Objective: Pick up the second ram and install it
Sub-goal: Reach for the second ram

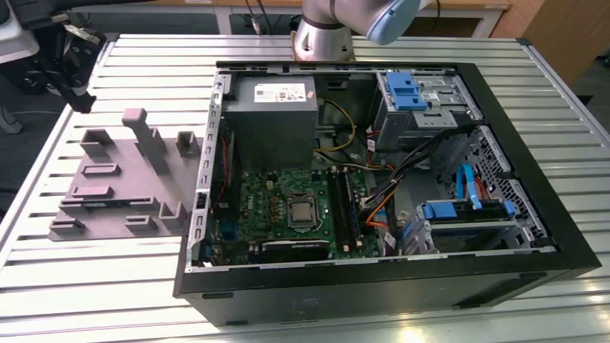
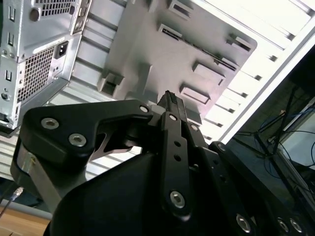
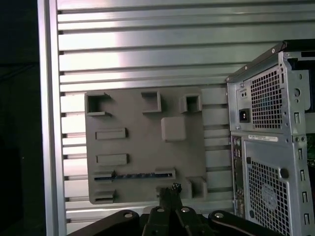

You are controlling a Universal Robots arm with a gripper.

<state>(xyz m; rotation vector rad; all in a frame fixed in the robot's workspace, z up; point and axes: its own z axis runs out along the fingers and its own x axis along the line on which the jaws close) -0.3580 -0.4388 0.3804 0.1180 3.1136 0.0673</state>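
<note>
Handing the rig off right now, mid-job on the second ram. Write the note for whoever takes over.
Gripper: shut, nothing in it, hanging clear above the grey fixture, beside the computer case.
Second ram: standing on edge in a fixture slot, untouched, close to the gripper in the first wrist view.
Done: nothing yet.
Left: pick-up, and seating in the motherboard slots.
</note>
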